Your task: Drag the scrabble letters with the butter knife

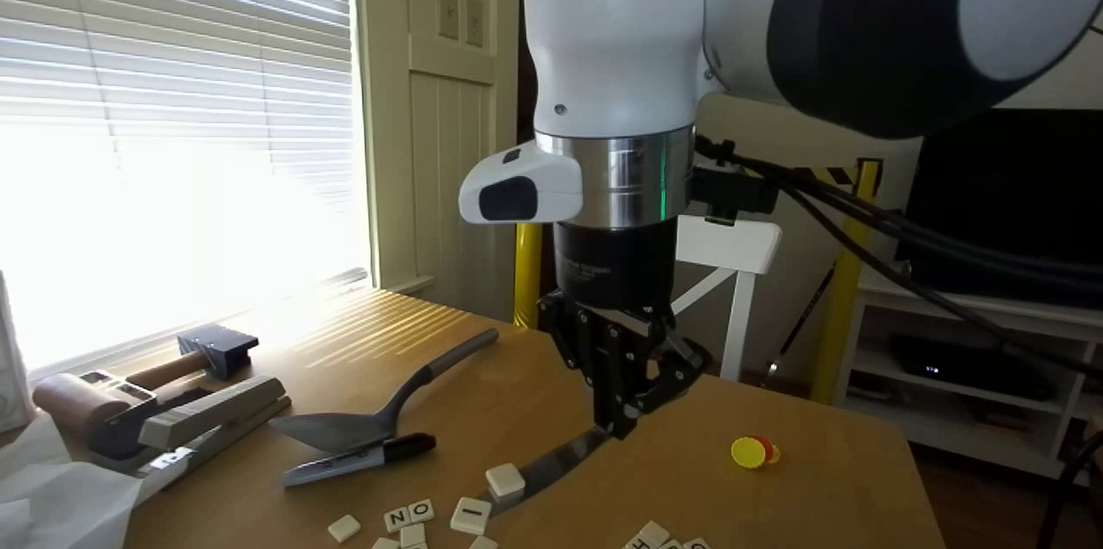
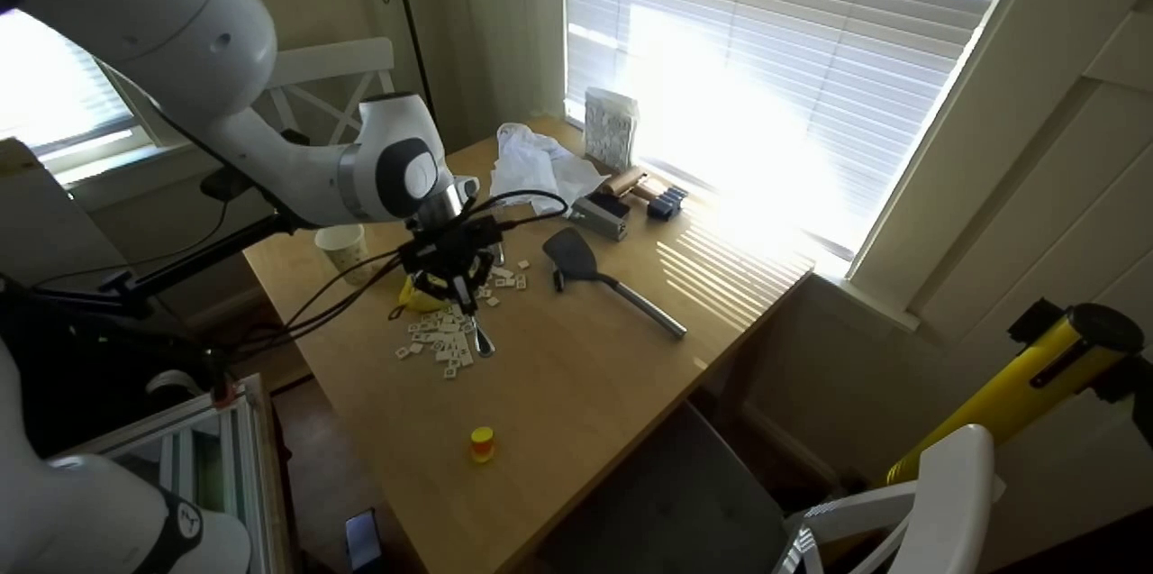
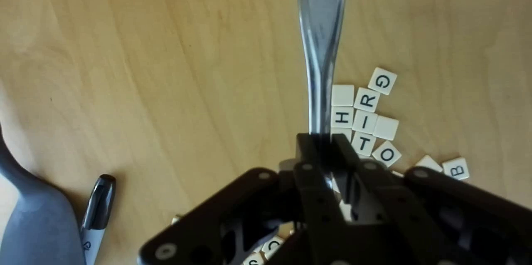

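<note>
My gripper (image 1: 613,427) is shut on the slim silver butter knife (image 1: 564,461), low over the wooden table. In the wrist view the fingertips (image 3: 320,142) grip the knife, and its rounded handle end (image 3: 322,19) points up the picture. The blade is mostly hidden there by the gripper. The cream scrabble letters lie scattered in both exterior views (image 1: 470,514) (image 2: 448,338). In the wrist view a cluster (image 3: 365,122) lies right beside the handle, and others show below the left finger. In an exterior view one tile (image 1: 505,480) overlaps the blade; I cannot tell whether it rests on it.
A dark spatula (image 2: 569,254) and a marker (image 1: 358,461) lie beside the letters. A stapler (image 1: 215,424), a hammer (image 2: 662,203) and a white plastic bag (image 2: 540,168) are near the window. A yellow disc (image 1: 750,452) and a cup (image 2: 342,245) stand on the table.
</note>
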Available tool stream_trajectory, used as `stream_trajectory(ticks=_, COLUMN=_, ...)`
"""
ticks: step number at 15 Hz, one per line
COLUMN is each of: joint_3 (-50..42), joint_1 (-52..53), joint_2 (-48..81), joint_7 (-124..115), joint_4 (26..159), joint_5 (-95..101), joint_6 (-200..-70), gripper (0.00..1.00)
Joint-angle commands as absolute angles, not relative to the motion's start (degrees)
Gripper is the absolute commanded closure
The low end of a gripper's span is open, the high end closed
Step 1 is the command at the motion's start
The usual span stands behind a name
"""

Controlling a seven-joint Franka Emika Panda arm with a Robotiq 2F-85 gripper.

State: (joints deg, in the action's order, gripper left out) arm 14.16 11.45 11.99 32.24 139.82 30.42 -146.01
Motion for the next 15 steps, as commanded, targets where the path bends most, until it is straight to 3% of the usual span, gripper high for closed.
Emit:
stream_trajectory(ticks=1, joint_3=15.28, joint_1=12.27, joint_2=7.2, joint_7=34.47, joint_4=142.42, joint_5=29.25, joint_6=-143.5, gripper=0.96)
stream_trajectory(ticks=11, joint_3=15.88, joint_1=14.2, joint_2=6.12, joint_7=33.98, joint_4=142.51, joint_5=30.47, joint_6=-142.65, gripper=0.96)
stream_trajectory(ticks=12, joint_3=15.88, joint_1=14.22, joint_2=5.97, joint_7=33.98, joint_4=142.5, joint_5=30.45, joint_6=-142.6, gripper=0.85)
stream_trajectory(ticks=15, joint_3=15.83, joint_1=14.2, joint_2=6.25, joint_7=33.98, joint_4=142.49, joint_5=30.45, joint_6=-142.61, gripper=0.85)
